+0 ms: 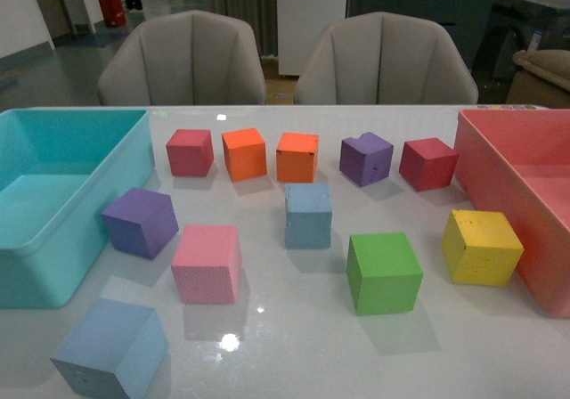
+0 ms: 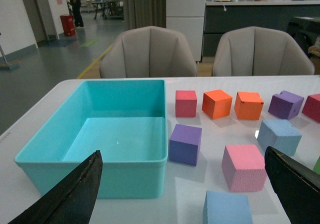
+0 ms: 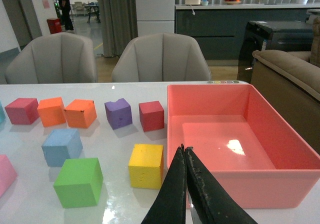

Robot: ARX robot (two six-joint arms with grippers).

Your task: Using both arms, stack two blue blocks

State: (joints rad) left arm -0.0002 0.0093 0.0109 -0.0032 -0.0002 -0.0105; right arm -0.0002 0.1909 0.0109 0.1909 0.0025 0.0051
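Front view shows one pale blue foam block (image 1: 308, 215) mid-tabletop (image 1: 294, 354) and a second blue block (image 1: 111, 350) near the front left edge, both probably light, squashy, best pinched across opposite flat sides; left hand (image 2: 182, 154) gapes wide and empty, right hand (image 3: 183, 149) is closed on nothing.

You see only the finger blades of your arms. The left gripper (image 2: 182, 154) has two broad, matte black fingers (image 2: 70, 196), wedge-shaped with a faint brownish rim. The right gripper (image 3: 184, 149) has slimmer black fingers (image 3: 172, 199), grainy along the inner edges, tapering to points.
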